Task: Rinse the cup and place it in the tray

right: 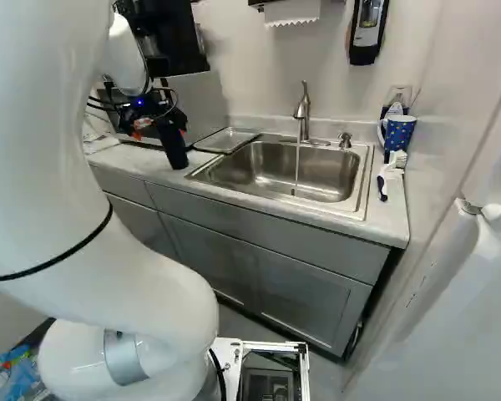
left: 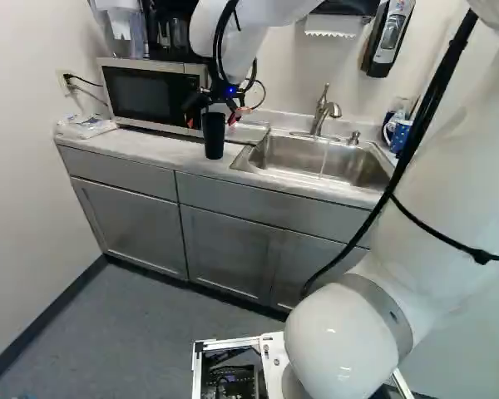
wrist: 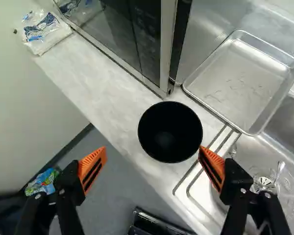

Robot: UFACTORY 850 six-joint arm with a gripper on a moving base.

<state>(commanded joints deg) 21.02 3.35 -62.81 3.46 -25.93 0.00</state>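
Standing upright on the counter (wrist: 95,81), the black cup (left: 214,137) points its open mouth straight up, its long axis vertical. It is near the counter's front edge, between the microwave (left: 150,96) and the sink (right: 271,171), and apart from the metal tray (wrist: 245,83). In the right base view its outline leans, the base toward the sink, while in the left base view it runs plumb.

The gripper (left: 210,121) is above the cup, released, its two fingers spread wide. In the wrist view the round, dark mouth lies ahead of the gripper (wrist: 153,149), closer to the finger on the sink side; whether that orange pad (wrist: 211,165) touches the rim, I cannot tell.

The tray lies flat beside the sink, its hollow facing up and a few drops on its bottom. From the faucet (right: 302,113), a thin stream of water (right: 297,167) falls into the sink. A blue mug (right: 398,134) is at the sink's far side from the tray.
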